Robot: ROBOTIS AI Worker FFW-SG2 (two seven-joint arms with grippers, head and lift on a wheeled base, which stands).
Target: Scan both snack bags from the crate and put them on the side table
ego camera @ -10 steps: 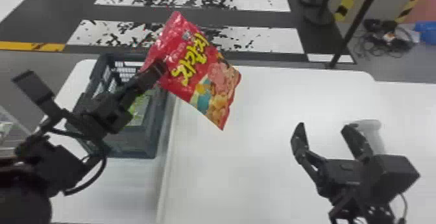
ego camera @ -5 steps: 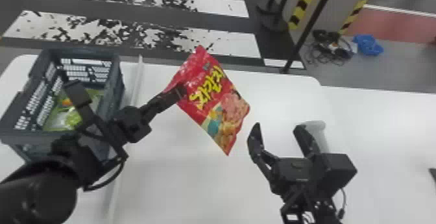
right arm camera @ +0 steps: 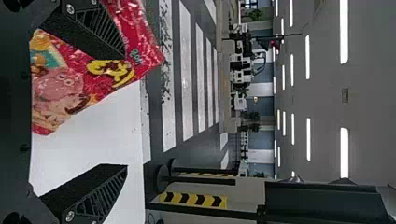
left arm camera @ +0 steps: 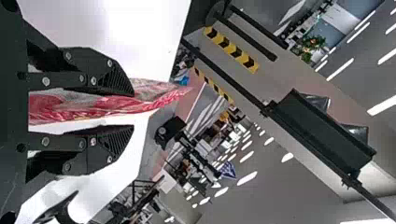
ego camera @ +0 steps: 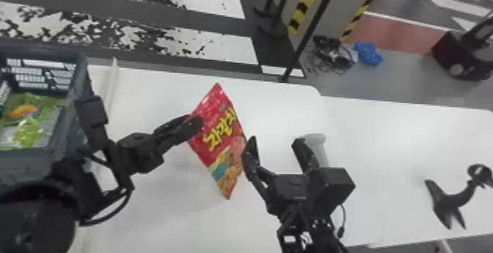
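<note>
Red snack bag (ego camera: 216, 135), clamped in the left gripper (left arm camera: 132, 110) above the white table (ego camera: 165, 215), could be knocked loose if the right gripper (ego camera: 276, 139), fingers apart beside it, is brought in misaligned and the bag's edge is nudged.

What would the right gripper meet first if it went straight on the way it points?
Probably the red snack bag: in the right wrist view it shows behind one finger and reaches past its tip, though depth is unclear. Between the fingers, the way over the white table looks free.
</note>
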